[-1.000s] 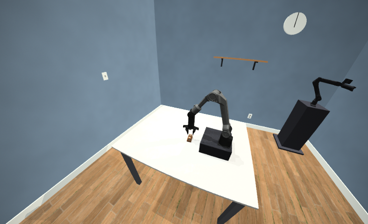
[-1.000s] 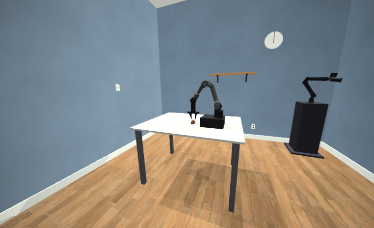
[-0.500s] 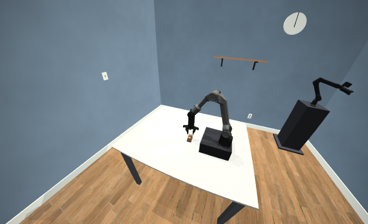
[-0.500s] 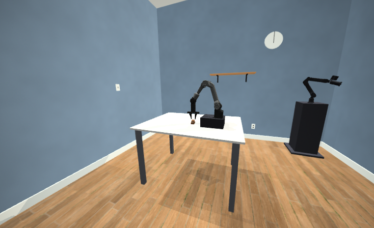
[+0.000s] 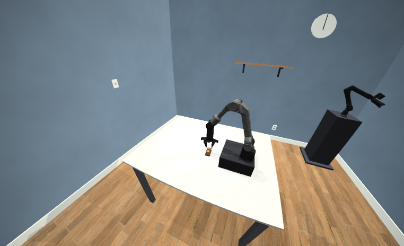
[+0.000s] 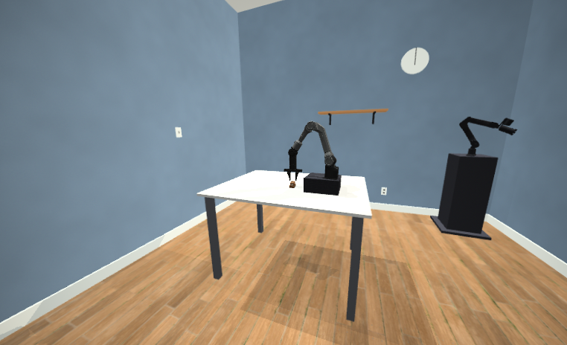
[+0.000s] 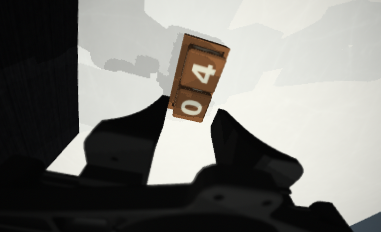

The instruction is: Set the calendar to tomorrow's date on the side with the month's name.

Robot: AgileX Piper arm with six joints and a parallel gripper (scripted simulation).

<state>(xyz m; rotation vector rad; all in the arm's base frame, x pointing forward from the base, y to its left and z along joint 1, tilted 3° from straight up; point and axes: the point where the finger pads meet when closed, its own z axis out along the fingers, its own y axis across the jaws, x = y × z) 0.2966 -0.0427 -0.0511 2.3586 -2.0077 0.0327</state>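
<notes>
Open table (image 5: 179, 170) around calendar (image 7: 196, 77); black base (image 5: 232, 157) close beside.

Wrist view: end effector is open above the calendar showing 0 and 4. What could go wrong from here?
1. The end effector hangs open over the 0 cube, but tomorrow needs the 4 cube changed; descending here may grab the wrong one.
2. The cubes sit tight together in the brown tray; a finger could catch the tray wall and tip it.
3. The month side is not visible here, so the wrong face might get set.
</notes>
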